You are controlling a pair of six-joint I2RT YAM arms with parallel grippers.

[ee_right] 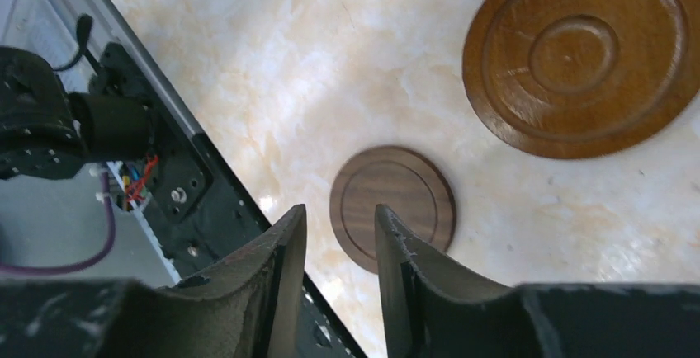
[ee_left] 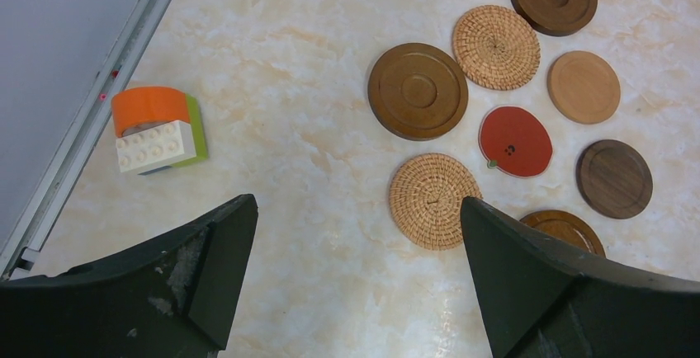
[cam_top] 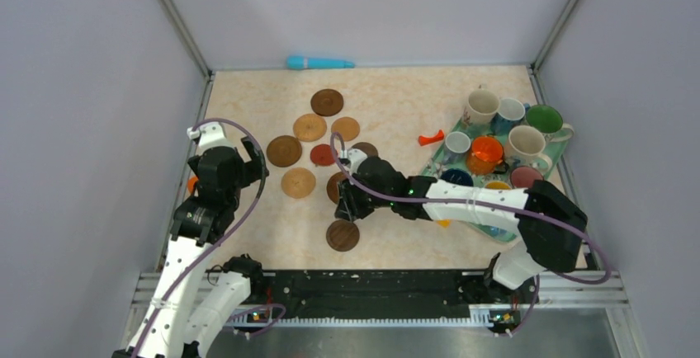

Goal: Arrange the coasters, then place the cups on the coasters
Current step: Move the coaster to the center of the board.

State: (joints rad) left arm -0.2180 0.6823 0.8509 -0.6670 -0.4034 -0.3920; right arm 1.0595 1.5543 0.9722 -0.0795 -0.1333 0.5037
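Observation:
Several round coasters lie in a loose cluster mid-table, among them a red coaster, woven coasters and a dark walnut coaster nearest the front. My right gripper hovers over the far edge of that walnut coaster, jaws apart with nothing between them. A larger ridged brown coaster lies just beyond. My left gripper is wide open above bare table, left of the cluster. Several cups, including an orange cup and a green cup, stand on the teal tray at the right.
An orange block on a white toy brick sits by the left wall. A teal pen-like object lies against the back wall. A small red-orange piece lies left of the tray. The black base rail runs close by the walnut coaster.

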